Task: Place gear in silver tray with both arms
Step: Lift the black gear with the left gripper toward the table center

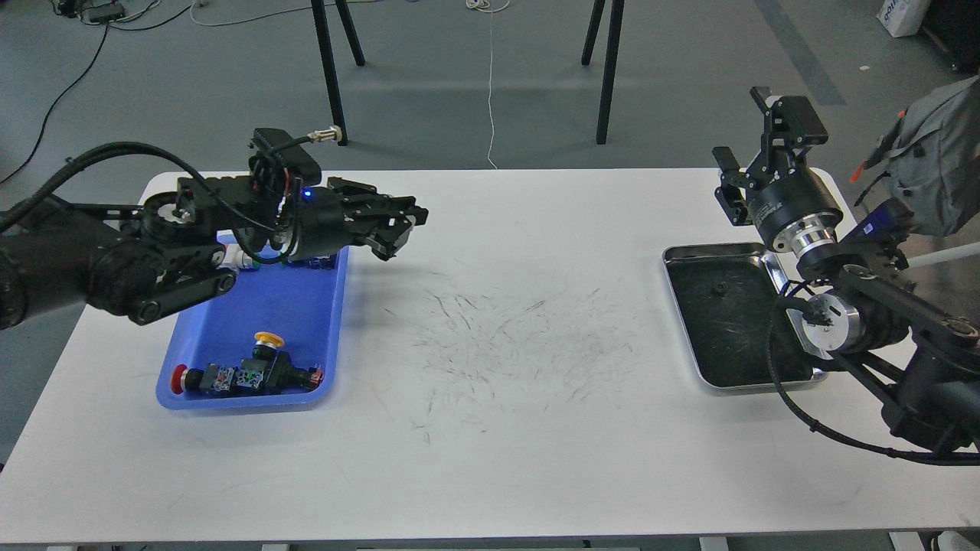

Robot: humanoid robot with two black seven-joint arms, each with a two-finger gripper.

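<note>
left gripper (394,229) hovering past blue tray (306,306) at its 1 o'clock, grasp unclear | right gripper (754,149) released, hanging at 12 o'clock of silver tray (689,306)

One white table (490,459), one blue tray (306,306), one silver tray (681,321), two black arms.
</note>
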